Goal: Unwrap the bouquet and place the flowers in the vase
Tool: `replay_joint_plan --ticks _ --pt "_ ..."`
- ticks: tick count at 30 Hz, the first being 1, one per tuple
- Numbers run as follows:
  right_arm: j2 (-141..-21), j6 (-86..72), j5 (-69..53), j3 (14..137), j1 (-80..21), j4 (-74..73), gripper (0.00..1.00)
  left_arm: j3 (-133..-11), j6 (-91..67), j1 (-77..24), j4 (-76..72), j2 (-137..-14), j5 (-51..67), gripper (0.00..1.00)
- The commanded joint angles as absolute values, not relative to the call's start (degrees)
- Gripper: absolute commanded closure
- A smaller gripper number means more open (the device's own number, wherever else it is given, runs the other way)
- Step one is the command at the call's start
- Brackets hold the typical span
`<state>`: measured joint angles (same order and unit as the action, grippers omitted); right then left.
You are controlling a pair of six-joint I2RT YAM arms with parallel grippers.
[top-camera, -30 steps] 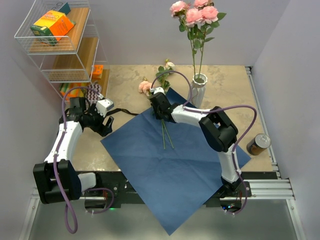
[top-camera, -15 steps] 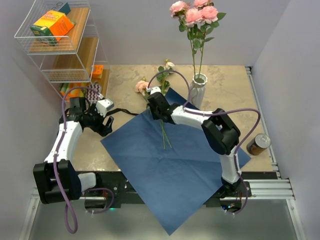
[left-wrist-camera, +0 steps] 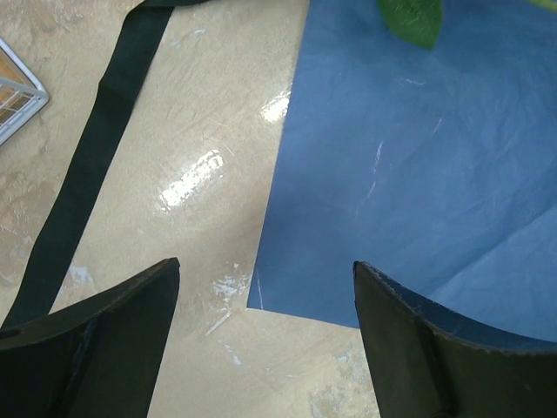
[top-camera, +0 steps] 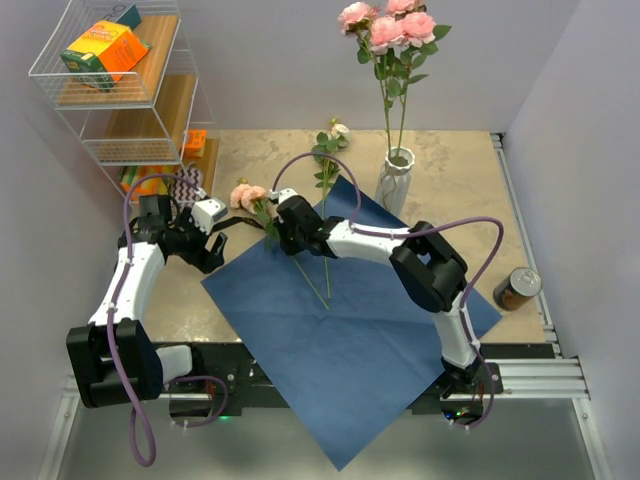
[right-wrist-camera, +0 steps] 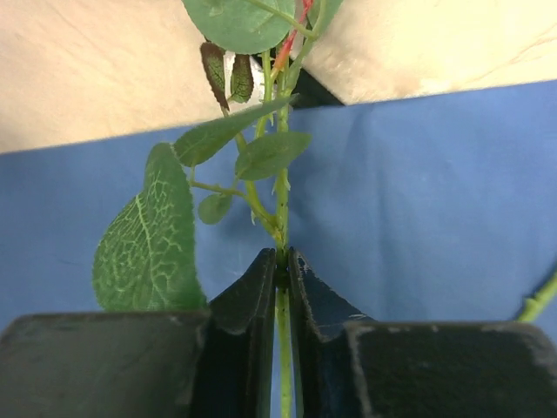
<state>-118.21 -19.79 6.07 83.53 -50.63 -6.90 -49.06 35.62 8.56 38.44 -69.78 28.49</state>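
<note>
Swung toward nine o'clock since a second ago, the right gripper (right-wrist-camera: 283,261) has carried a peach-pink rose on a long thin green stem (top-camera: 246,195) leftward with it; its fingers are pressed together, pinching that stem just below a cluster of leaves. The rose's long axis runs slantwise, head toward eleven o'clock over the beige stone-look worktop (top-camera: 450,170), stem tail toward five o'clock over the flat dark-blue paper sheet (top-camera: 350,330). A second, cream-headed rose (top-camera: 338,131) lies along twelve to six, head at twelve. The narrow ribbed white vase (top-camera: 393,185) stands upright just off the sheet's far corner, holding several tall pink roses (top-camera: 392,25). At nine o'clock the left gripper (left-wrist-camera: 265,287) hangs with fingers spread wide and nothing between them, above the sheet's left corner; the thin black ribbon (left-wrist-camera: 96,148) lies beside it.
</note>
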Motion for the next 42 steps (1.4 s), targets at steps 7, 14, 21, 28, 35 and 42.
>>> replay_joint_plan --ticks 7,14,21,28,35,42 --pt "-121.72 -17.32 6.15 90.78 -51.24 -11.33 0.67 -49.13 36.39 9.49 37.79 -68.73 30.15 0.15" --pt "-125.41 -14.07 8.69 95.71 -51.24 -14.23 0.65 -49.13 37.00 9.93 38.32 -68.55 30.15 0.15" --pt "-128.84 -11.25 10.28 99.93 -51.24 -17.66 0.67 -49.48 37.62 10.63 38.67 -68.20 30.50 0.15" --pt "-130.43 -11.16 10.28 101.42 -51.24 -18.81 0.75 -50.54 38.32 11.51 39.55 -67.94 30.94 0.15" --pt "-127.45 -11.60 10.81 101.86 -51.24 -16.53 1.00 -50.36 39.11 12.30 40.25 -67.76 31.03 0.15" --pt "-117.70 -9.06 10.99 110.46 -49.49 -18.37 1.00 -51.06 38.85 12.57 40.34 -68.82 31.38 0.15"
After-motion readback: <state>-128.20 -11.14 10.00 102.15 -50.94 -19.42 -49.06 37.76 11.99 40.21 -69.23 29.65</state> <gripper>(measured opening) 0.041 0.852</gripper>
